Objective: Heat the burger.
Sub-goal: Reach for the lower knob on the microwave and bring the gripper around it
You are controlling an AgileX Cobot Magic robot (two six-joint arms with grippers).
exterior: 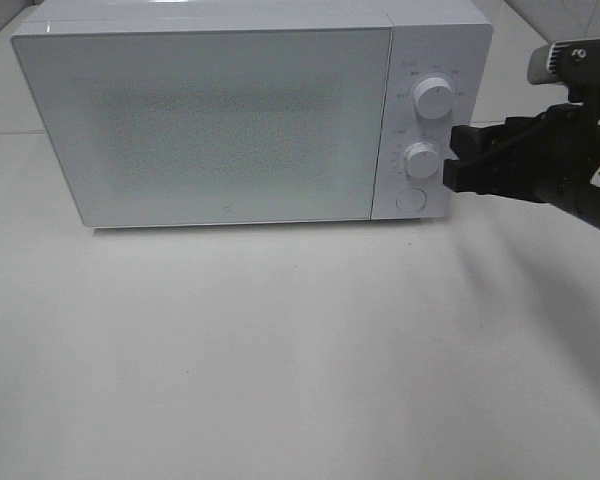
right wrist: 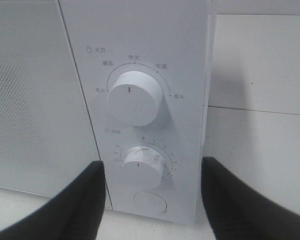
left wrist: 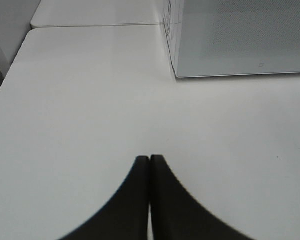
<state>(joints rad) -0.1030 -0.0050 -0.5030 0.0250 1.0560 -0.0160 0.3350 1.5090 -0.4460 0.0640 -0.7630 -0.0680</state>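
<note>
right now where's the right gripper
The right gripper is at the right of the exterior high view, open, facing the microwave level with its lower dial, not gripping it.

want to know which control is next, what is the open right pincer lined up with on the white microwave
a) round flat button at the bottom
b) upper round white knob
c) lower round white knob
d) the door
c, the lower round white knob sits between the spread fingers of the right pincer in the right wrist view
</note>
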